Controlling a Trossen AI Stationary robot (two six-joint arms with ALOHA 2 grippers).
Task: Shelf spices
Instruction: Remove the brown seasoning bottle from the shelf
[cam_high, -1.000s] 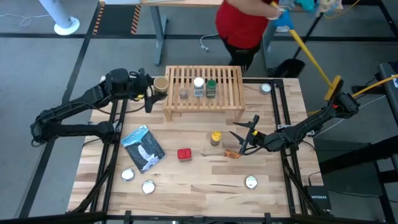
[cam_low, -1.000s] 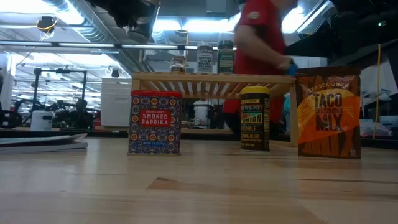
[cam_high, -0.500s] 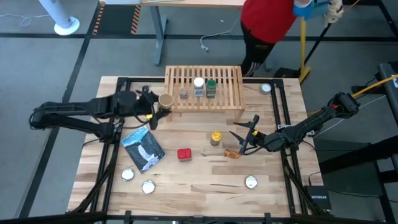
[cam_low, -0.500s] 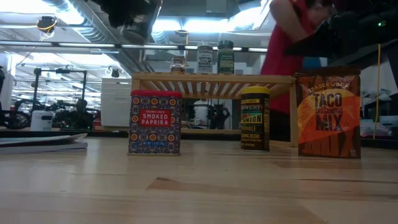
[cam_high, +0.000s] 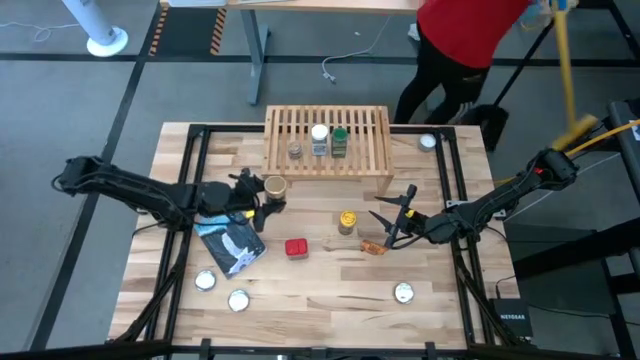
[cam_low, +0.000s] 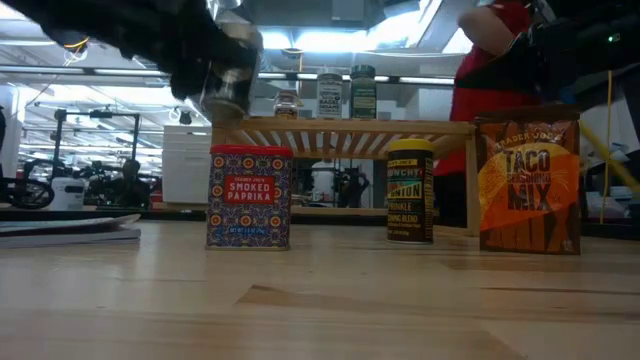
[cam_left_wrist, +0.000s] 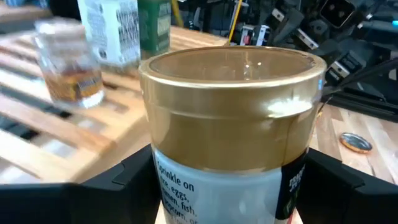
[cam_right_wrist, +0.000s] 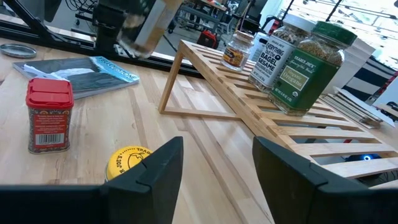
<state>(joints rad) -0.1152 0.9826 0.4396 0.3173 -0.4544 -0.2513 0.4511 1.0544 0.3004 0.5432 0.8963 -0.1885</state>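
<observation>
- Reaching in from the 9 o'clock side of the counter (cam_high: 320, 290), the left arm lies low and stretched out, its left gripper (cam_high: 262, 193) pinching a tan-lidded jar (cam_high: 274, 187) between its jaws, held off the counter just off the shelf's 7 o'clock corner.
- On the left wrist view the tan-lidded jar (cam_left_wrist: 233, 118) fills the frame, a dark finger on either side of its body.
- The shelf (cam_high: 328, 150) sits at 12 o'clock on the counter and carries a small clear jar (cam_high: 296, 150), a white-lidded jar (cam_high: 319, 139) and a green-lidded jar (cam_high: 340, 141) in a row.
- The right arm comes in from 3 o'clock, elbow bent, with the right gripper (cam_high: 385, 224) hovering jaws spread and empty, just beside the yellow-lidded jar (cam_high: 347, 221).
- A red paprika tin (cam_high: 296, 248) stands near the counter's centre; an orange taco-mix packet (cam_high: 373, 248) stands at 5 o'clock from the yellow-lidded jar.
- A blue-and-white pouch (cam_high: 231, 238) lies flat under the left arm's wrist.
- A person in a red top (cam_high: 465, 35) stands beyond the counter at 1 o'clock.
</observation>
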